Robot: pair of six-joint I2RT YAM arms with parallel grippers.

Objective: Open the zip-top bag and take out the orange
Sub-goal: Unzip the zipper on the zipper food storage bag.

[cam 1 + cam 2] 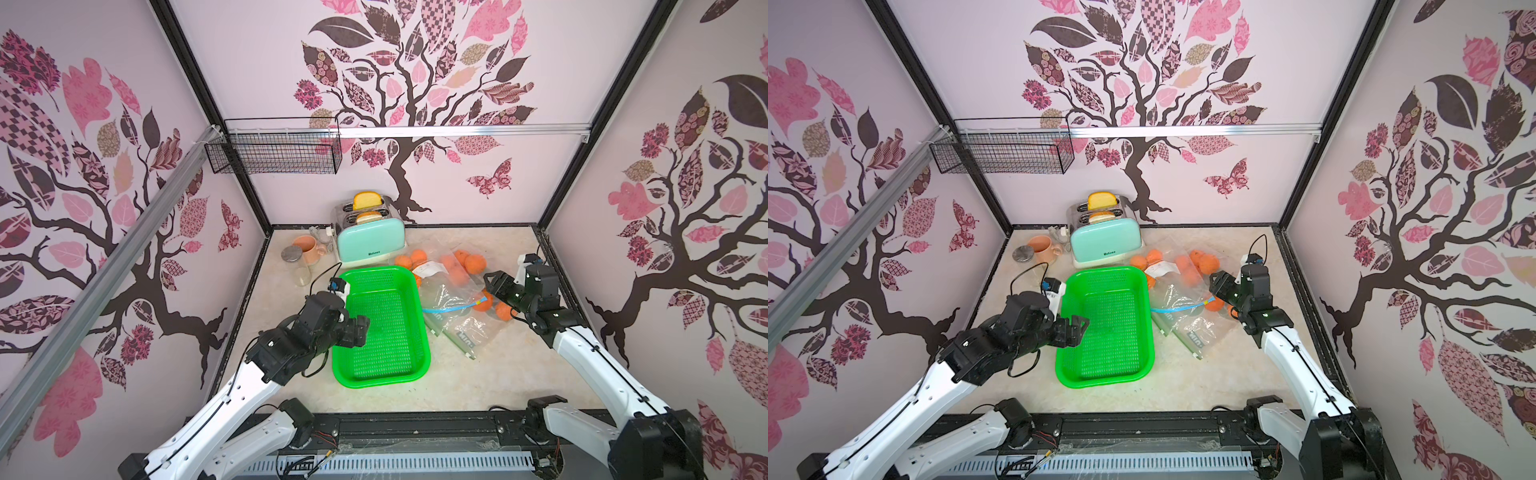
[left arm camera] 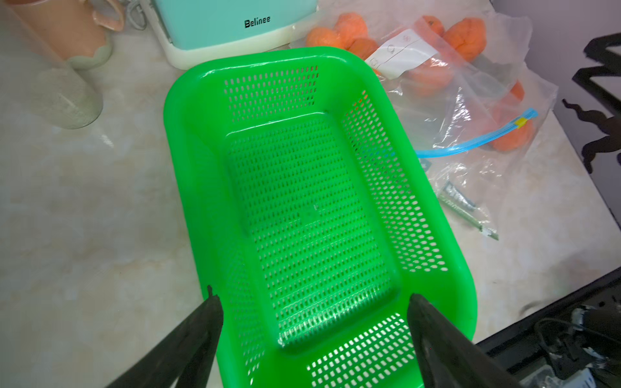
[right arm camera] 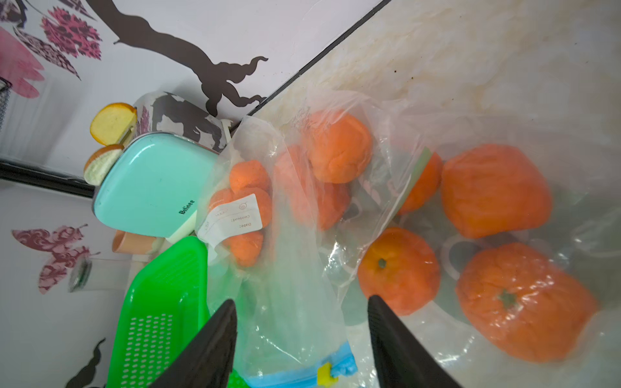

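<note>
In both top views the left gripper (image 1: 362, 330) hangs wide and empty over the left rim of one green basket (image 1: 386, 332). The right gripper (image 1: 492, 283), jaws apart, is above several overlapping clear bags (image 1: 449, 297) on the surface right of the basket; their count is unclear. About nine oranges (image 1: 475, 262) lie among them. Far left stand one toaster (image 1: 1104, 245) with two bread slices (image 1: 368, 200), one mug (image 1: 1042, 249) and one jar (image 1: 302, 274).

Left wrist: the basket is empty. The toaster reads "Belinee". One blue zip (image 2: 470, 145) has a yellow slider.

Right wrist: the gripper's open jaws hover above loose bag film. One label (image 3: 232, 218) reads "Date:" and "Content:".
</note>
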